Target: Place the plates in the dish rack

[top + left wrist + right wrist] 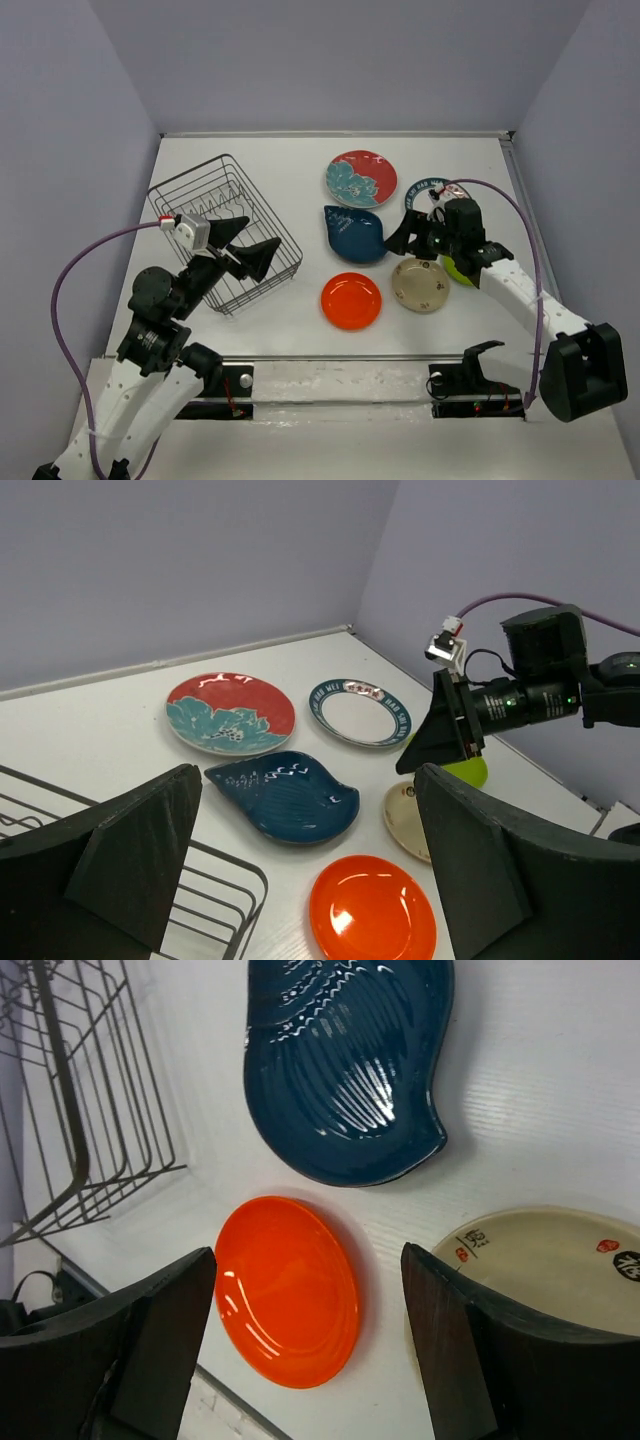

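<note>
Nothing loaded. Left gripper (250, 246) and right gripper (408, 238) both spread, holding nothing. On the bench (300, 160), near to far: plain orange plate (351, 300), speckled beige plate (420, 284), lime green plate (458, 270), dark blue teardrop dish (354, 234), teal-rimmed white plate (428, 190), red flowered plate (361, 178). Dark wire dish rack (190, 190), left, holds no plates; all six outstanding.

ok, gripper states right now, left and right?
Left gripper: open, jaws wide apart, holding nothing.
Right gripper: open, jaws wide apart, holding nothing.
</note>
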